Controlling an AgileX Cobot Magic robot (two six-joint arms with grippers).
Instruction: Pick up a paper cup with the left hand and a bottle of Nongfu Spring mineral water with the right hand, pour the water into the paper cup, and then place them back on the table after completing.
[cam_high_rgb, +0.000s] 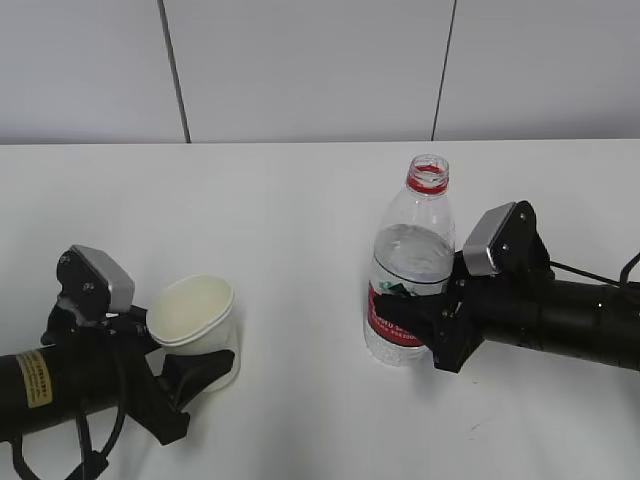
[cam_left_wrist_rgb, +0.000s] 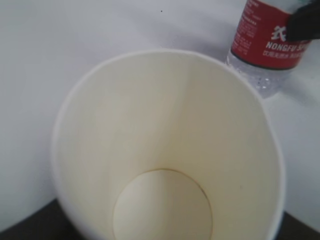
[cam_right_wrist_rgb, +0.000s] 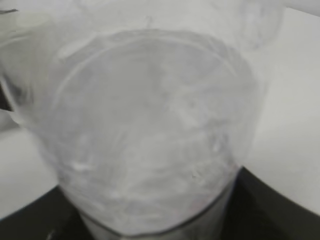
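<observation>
The white paper cup (cam_high_rgb: 195, 325) is empty and sits low at the front left of the white table (cam_high_rgb: 300, 200). The left hand (cam_high_rgb: 197, 352), the black arm with the yellow sticker, is shut around the cup's lower wall. The cup's open mouth fills the left wrist view (cam_left_wrist_rgb: 165, 150). The Nongfu Spring bottle (cam_high_rgb: 410, 270), with a red label and no cap, stands upright right of centre. Clear water (cam_high_rgb: 412, 262) reaches its shoulder. The right hand (cam_high_rgb: 412, 328) is closing on the bottle at the label. The bottle fills the right wrist view (cam_right_wrist_rgb: 150, 140).
A grey panelled wall (cam_high_rgb: 320, 70) runs behind the table's far edge. The bottle's red label (cam_left_wrist_rgb: 270, 35) shows in the left wrist view just beyond the cup's rim, with a black finger of the right hand (cam_left_wrist_rgb: 305, 22) on it.
</observation>
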